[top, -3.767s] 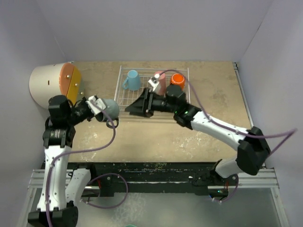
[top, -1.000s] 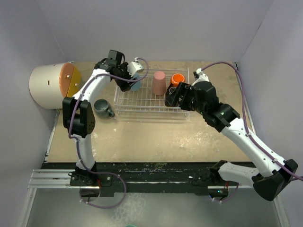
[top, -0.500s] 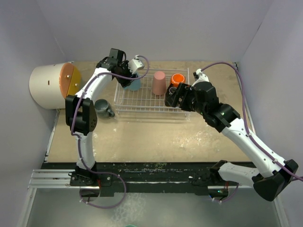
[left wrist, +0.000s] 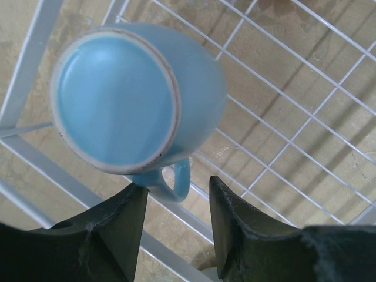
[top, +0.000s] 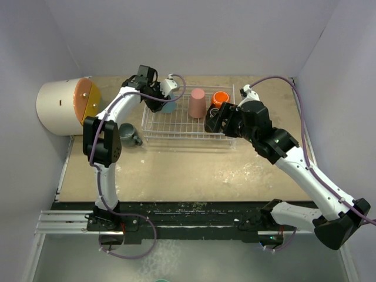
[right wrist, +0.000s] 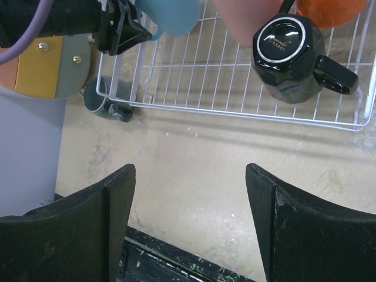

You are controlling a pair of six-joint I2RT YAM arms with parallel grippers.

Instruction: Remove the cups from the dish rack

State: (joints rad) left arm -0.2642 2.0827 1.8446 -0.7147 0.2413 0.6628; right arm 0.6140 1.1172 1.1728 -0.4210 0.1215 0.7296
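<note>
The left claw (left wrist: 176,197) is over the back left corner of the dish rack (top: 187,137). It is spread part way, with one finger (left wrist: 111,229) on each side of the handle of the light blue mug (left wrist: 138,94). One finger is right against the root of the handle and the other stands a little clear of it, so the mug is straddled, not clamped. The mug sits bottom up on the wire grid, tight against the rack's corner rails, with its handle pointing toward the claw. Further along the rack, the pink tumbler (top: 197,103) stands bottom up near the middle and the orange mug (top: 221,98) is at the back right. The black mug (right wrist: 288,51) is bottom up by the front right edge, its handle pointing at the rack's right rail. The grey-teal mug (top: 127,133) is out of the rack, on the bench (top: 205,170) just beside the front left corner. The cream cylinder (top: 57,106) with the orange and yellow face is further left. The right claw (right wrist: 189,173) is released, its fingers wide with nothing between them. In the wrist view it looks down on bare bench in front of the rack. From above it hangs over the rack's front right part and covers the black mug.
</note>
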